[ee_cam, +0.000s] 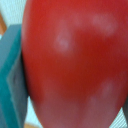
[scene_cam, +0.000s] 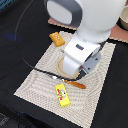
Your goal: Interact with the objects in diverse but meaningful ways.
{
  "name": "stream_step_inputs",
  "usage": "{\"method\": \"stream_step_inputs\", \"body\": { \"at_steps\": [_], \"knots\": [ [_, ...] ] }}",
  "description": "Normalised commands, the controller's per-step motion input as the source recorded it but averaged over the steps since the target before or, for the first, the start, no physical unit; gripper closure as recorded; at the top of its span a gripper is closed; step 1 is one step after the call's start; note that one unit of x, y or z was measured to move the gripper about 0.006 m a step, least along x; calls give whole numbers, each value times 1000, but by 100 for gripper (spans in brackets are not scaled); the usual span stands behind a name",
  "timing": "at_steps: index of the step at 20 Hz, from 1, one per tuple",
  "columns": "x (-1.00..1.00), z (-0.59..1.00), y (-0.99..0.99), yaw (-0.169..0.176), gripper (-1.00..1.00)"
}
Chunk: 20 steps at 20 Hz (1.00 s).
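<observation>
In the wrist view a red round tomato (ee_cam: 75,60) fills nearly the whole picture. It sits between the fingers of my gripper (ee_cam: 64,70), and a teal finger pad (ee_cam: 11,75) presses on its side. In the exterior view the arm's white body hides the gripper and the tomato, above a round wooden plate (scene_cam: 64,70) on the mat. The orange-yellow dotted bread block (scene_cam: 56,38) lies at the mat's far corner. The flat yellow packet (scene_cam: 62,95) lies near the mat's front edge. The knife lies between the plate and the packet.
A beige woven mat (scene_cam: 40,82) lies on the black table. A black cable (scene_cam: 22,50) loops over the exterior view's left. A rounded vessel (scene_cam: 123,22) stands at the far right.
</observation>
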Motion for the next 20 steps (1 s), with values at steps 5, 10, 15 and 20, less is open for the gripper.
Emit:
{"method": "stream_step_inputs", "body": {
  "at_steps": [5, 10, 15, 20],
  "knots": [
    [-1000, 98, 21, 0, 100],
    [-1000, 0, 0, 0, 100],
    [-1000, -22, 6, 0, 100],
    [-1000, -87, 4, 0, 100]
  ]
}}
